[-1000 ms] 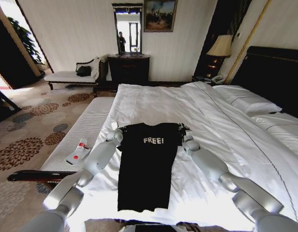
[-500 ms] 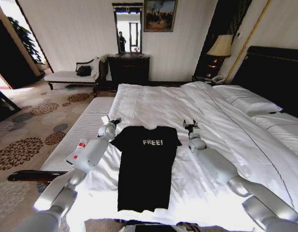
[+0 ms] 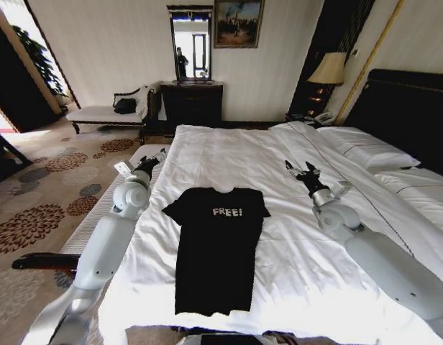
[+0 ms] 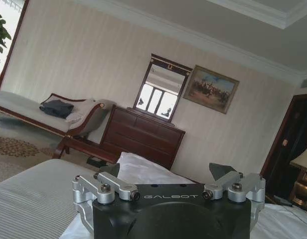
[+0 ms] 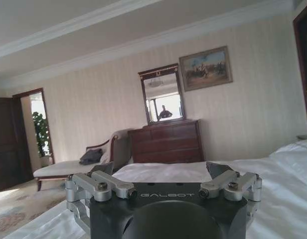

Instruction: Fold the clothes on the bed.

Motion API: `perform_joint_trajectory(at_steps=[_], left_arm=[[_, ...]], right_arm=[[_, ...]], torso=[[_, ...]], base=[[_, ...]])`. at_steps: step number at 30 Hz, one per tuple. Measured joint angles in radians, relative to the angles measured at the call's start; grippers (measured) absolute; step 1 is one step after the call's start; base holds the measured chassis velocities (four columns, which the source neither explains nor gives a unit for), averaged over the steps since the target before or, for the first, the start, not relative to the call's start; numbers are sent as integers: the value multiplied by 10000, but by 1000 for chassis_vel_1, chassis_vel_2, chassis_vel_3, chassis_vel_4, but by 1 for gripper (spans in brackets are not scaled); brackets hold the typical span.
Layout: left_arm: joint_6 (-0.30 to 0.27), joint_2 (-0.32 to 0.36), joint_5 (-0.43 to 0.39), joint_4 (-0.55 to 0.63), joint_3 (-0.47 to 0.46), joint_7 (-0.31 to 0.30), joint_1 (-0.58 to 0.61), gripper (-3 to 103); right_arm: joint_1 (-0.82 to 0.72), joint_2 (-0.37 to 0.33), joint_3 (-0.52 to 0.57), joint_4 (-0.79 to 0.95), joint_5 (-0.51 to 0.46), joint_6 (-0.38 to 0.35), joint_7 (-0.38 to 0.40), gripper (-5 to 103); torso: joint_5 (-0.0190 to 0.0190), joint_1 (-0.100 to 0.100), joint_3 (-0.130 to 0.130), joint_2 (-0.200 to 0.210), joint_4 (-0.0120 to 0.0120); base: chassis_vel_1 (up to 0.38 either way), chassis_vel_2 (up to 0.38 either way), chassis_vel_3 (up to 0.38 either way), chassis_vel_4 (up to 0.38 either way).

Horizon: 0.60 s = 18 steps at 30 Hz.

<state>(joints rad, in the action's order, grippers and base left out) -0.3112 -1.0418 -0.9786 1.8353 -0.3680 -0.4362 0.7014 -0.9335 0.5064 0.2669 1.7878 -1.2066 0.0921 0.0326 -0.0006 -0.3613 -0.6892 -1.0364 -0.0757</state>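
Head view: black short-sleeved cotton T-shirt (image 3: 218, 248) with white "FREE!" lettering lies flat, sleeves spread, on the large white-sheeted bed (image 3: 293, 266); left end effector (image 3: 152, 158) and right end effector (image 3: 300, 170) hover on either side, fingers apart, empty.

Bare sheet on bed (image 3: 229, 154) all round T-shirt (image 3: 216, 248); striped bench (image 3: 124, 194) crowds left.

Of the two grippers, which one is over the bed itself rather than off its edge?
The right gripper, open above the white sheets of the bed. The left gripper, also open, hangs past the bed's left edge, over the striped bench.
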Motion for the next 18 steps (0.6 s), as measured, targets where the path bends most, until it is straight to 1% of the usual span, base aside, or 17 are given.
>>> perform_joint_trajectory(at_steps=[1, 2, 3, 4, 5, 6, 7, 9, 10, 11, 12, 13, 14, 15, 17, 18], left_arm=[[-40, 134, 3, 243, -209, 3, 268, 100], [-90, 252, 3, 479, -403, 5, 532, 100], [-90, 252, 3, 479, -403, 5, 532, 100], [-135, 320, 2, 611, -531, 6, 696, 100], [-235, 454, -12, 924, -844, 17, 1109, 100], [-327, 556, -68, 1211, -1151, 17, 1440, 100], [-327, 556, -68, 1211, -1151, 17, 1440, 100], [-492, 663, -331, 1639, -1581, -63, 1761, 100], [-526, 686, -599, 1880, -1842, -122, 1830, 100], [-510, 704, -785, 2043, -2045, -155, 1850, 100], [-510, 704, -785, 2043, -2045, -155, 1850, 100], [-453, 727, -970, 2211, -2277, -148, 1856, 100], [-361, 798, -1243, 2524, -2728, -98, 1850, 100], [-311, 1051, -1604, 3061, -3412, 56, 1743, 100], [-310, 1130, -1644, 3187, -3573, 83, 1681, 100], [-320, 1286, -1736, 3430, -3846, 106, 1537, 100]], right_arm=[[-352, -302, 209, 371, -430, -378, -7, 100], [-771, -573, 441, 731, -735, -782, 208, 100], [-771, -573, 441, 731, -735, -782, 208, 100], [-1046, -730, 561, 956, -838, -1029, 469, 100], [-1620, -1043, 708, 1507, -978, -1487, 1248, 100], [-2137, -1246, 831, 2111, -1093, -1777, 1960, 100], [-2137, -1246, 831, 2111, -1093, -1777, 1960, 100], [-3382, -1388, 1271, 3451, -1539, -2190, 3365, 100], [-4007, -1374, 1589, 4181, -1843, -2395, 4049, 100], [-4330, -1342, 1768, 4618, -2058, -2524, 4451, 100], [-4330, -1342, 1768, 4618, -2058, -2524, 4451, 100], [-4587, -1310, 1895, 5002, -2254, -2646, 4804, 100], [-4961, -1276, 2051, 5515, -2530, -2782, 5250, 100], [-5524, -1336, 2202, 6089, -2765, -2820, 5535, 100], [-5690, -1389, 2205, 6208, -2817, -2822, 5589, 100], [-5937, -1451, 2167, 6347, -2900, -2810, 5623, 100]], torso=[[1, 1, 1, 0, 3], [-1, 1, 2, -1, 4], [-1, 1, 2, -1, 4], [-3, 1, 2, -1, 6], [-3, 1, 1, 0, 3], [-5, -1, -1, 0, 5], [-5, -1, -1, 0, 5], [-1, -3, -1, 1, 5], [-1, -3, -1, 2, 5], [-3, -3, -1, 1, -4], [-3, -3, -1, 1, -4], [-5, -2, 0, 1, -6], [-3, -1, 1, 0, -5], [-2, -1, 1, 0, 6], [-3, -1, 1, 0, 6], [-4, -2, -1, 1, 4]], base=[[0, 0, 0, 0], [0, 0, 0, 0], [0, 0, 0, 0], [0, 0, 0, 0], [0, 0, 0, 0], [0, 0, 0, 0], [0, 0, 0, 0], [0, 0, 0, 0], [0, 0, 0, 0], [0, 0, 0, 0], [0, 0, 0, 0], [0, 0, 0, 0], [0, 0, 0, 0], [0, 0, 0, 0], [0, 0, 0, 0], [0, 0, 0, 0]])
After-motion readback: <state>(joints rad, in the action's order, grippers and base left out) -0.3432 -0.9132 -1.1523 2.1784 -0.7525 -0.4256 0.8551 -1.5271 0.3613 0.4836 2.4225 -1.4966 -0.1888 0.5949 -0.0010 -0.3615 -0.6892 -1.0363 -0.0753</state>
